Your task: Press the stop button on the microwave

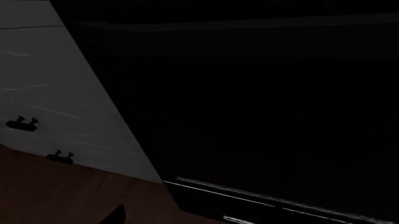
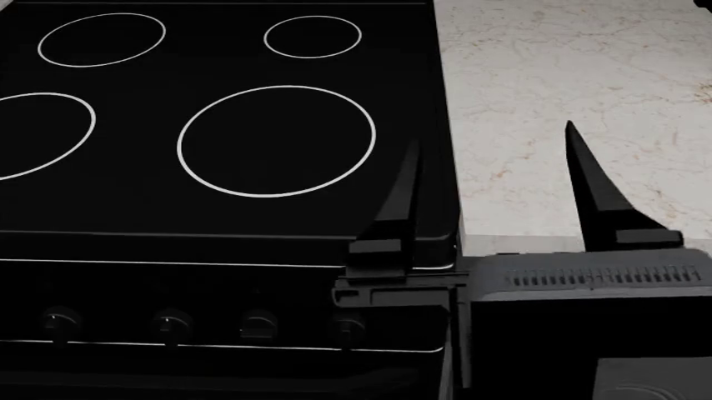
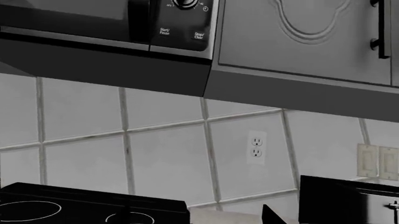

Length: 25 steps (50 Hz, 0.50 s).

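Note:
The microwave (image 3: 106, 21) hangs above the stove, at the top of the right wrist view. Its control panel shows a dial, a Start/Pause button (image 3: 164, 31) and the Stop/Clear button (image 3: 199, 35). My right gripper (image 2: 495, 179) is open and empty in the head view, its two dark fingers spread over the stove's right edge and the counter, well below the microwave. One of its fingertips (image 3: 270, 215) shows in the right wrist view. The left wrist view is very dark; only one dark fingertip (image 1: 116, 216) shows. The microwave is out of the head view.
A black cooktop (image 2: 223, 125) with white burner rings and a row of knobs (image 2: 172, 321) lies below me. A marble counter (image 2: 579, 75) is to its right. The tiled wall has an outlet (image 3: 256, 146), with a grey cabinet (image 3: 299, 42) above and a black appliance (image 3: 349, 200) nearby.

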Motion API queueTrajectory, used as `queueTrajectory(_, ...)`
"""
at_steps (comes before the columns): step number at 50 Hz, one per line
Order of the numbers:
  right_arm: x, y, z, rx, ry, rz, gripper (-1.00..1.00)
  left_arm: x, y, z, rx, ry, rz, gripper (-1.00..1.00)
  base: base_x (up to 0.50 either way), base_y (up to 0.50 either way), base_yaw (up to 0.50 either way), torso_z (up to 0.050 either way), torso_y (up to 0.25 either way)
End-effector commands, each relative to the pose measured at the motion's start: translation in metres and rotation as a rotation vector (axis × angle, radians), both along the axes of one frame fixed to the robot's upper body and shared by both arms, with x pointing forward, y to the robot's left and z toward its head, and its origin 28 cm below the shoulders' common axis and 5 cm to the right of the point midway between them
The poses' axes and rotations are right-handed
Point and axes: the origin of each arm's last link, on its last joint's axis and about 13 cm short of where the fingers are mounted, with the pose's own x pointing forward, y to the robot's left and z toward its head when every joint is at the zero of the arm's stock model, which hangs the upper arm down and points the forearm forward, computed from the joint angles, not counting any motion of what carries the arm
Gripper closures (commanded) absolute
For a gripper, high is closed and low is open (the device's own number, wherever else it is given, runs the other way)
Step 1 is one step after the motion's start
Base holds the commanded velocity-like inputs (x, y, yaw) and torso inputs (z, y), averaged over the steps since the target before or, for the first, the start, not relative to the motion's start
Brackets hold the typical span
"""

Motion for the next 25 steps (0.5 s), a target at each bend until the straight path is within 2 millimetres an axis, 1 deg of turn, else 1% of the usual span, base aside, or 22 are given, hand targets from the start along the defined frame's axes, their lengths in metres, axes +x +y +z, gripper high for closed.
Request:
queueTrajectory(1, -0.006, -0.001, 0.057, -0.005, -0.122, -0.011, -1.0, -0.046, 0.014, -0.032, -0.023, 0.222, 0.124, -1.0, 0.0, 0.0, 0.0, 0.0, 0.0)
queueTrajectory(4, 0.002, 0.001, 0.077, -0.012, -0.122, -0.004, -1.0, -0.066, 0.014, -0.038, -0.058, 0.314, 0.158, -1.0, 0.0, 0.0, 0.0, 0.0, 0.0)
queueTrajectory(7, 0.008, 0.003, 0.091, -0.013, -0.118, 0.006, -1.0, -0.079, 0.013, -0.042, -0.016, 0.363, 0.145, -1.0, 0.0, 0.0, 0.0, 0.0, 0.0)
queueTrajectory(10, 0.013, 0.005, 0.111, -0.019, -0.126, 0.003, -1.0, -0.095, 0.013, -0.046, -0.032, 0.427, 0.145, -1.0, 0.0, 0.0, 0.0, 0.0, 0.0)
queueTrajectory(14, 0.02, 0.005, 0.133, 0.001, -0.126, -0.009, -1.0, -0.095, 0.013, -0.046, -0.032, 0.427, 0.145, -1.0, 0.0, 0.0, 0.0, 0.0, 0.0)
queueTrajectory(19, 0.034, 0.005, 0.155, -0.008, -0.124, -0.051, -1.0, -0.095, 0.013, -0.046, -0.032, 0.427, 0.145, -1.0, 0.0, 0.0, 0.0, 0.0, 0.0)
queueTrajectory(22, 0.05, 0.003, 0.169, 0.0, -0.097, -0.073, -1.0, -0.095, 0.013, -0.046, -0.032, 0.427, 0.145, -1.0, 0.0, 0.0, 0.0, 0.0, 0.0)
queueTrajectory(23, 0.052, 0.003, 0.17, -0.001, -0.092, -0.073, -1.0, -0.095, 0.013, -0.046, -0.032, 0.427, 0.145, -1.0, 0.0, 0.0, 0.0, 0.0, 0.0)
queueTrajectory(25, 0.061, 0.003, 0.178, -0.002, -0.084, -0.083, -1.0, -0.095, 0.013, -0.046, -0.032, 0.427, 0.145, -1.0, 0.0, 0.0, 0.0, 0.0, 0.0)
